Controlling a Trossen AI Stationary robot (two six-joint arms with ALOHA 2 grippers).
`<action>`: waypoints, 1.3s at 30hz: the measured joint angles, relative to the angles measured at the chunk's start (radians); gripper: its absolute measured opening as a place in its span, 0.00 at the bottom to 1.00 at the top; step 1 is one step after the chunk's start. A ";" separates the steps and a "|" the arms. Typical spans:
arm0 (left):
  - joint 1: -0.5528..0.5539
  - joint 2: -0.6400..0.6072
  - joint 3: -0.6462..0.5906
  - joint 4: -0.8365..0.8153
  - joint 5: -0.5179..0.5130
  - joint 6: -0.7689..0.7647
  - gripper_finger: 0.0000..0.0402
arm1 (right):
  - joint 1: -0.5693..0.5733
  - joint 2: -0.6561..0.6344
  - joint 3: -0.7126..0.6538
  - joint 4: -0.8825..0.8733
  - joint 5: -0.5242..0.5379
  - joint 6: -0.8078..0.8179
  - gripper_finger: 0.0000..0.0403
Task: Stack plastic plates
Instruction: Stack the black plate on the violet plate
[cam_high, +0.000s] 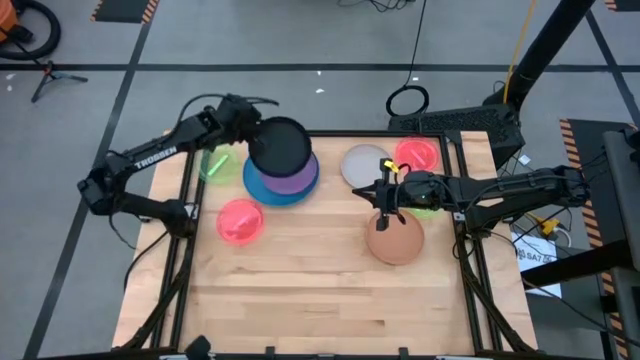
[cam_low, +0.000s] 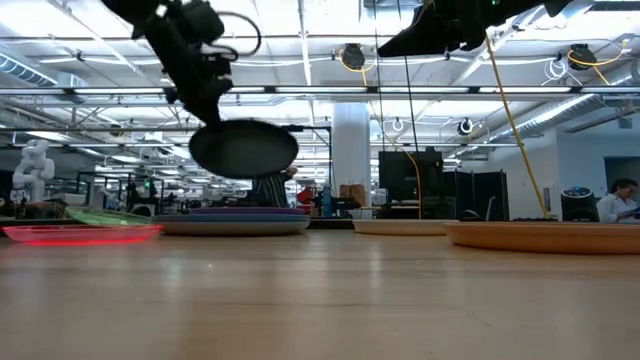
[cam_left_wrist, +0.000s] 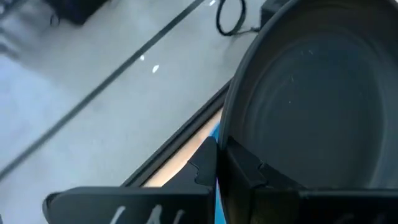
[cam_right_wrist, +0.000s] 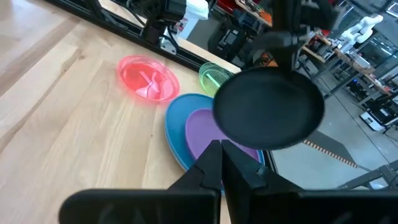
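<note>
The black plate (cam_high: 279, 146) held over the stack covers much of the purple plate (cam_high: 296, 181) and the blue plate (cam_high: 263, 187) beneath it. Beside that stack, the left arm hides part of the green plate (cam_high: 214, 167). The right pincer (cam_high: 386, 202) and its arm cover the far edge of the tan plate (cam_high: 396, 240) and most of a second green plate (cam_high: 424, 210). In the left wrist view the black plate runs off the frame.

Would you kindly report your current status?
Left gripper shut on black plate, held above purple plate on blue plate. Right gripper over tan plate. Nothing in the way.
</note>
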 joint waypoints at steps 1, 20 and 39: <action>0.018 0.016 0.000 -0.003 0.013 -0.009 0.03 | 0.000 0.000 0.000 0.000 0.000 -0.001 0.00; 0.033 0.166 -0.001 -0.005 0.064 -0.112 0.07 | -0.001 0.000 0.000 -0.048 0.083 0.008 0.00; 0.033 0.166 -0.001 -0.017 0.091 -0.116 0.18 | 0.000 0.000 0.000 -0.059 0.100 0.015 0.00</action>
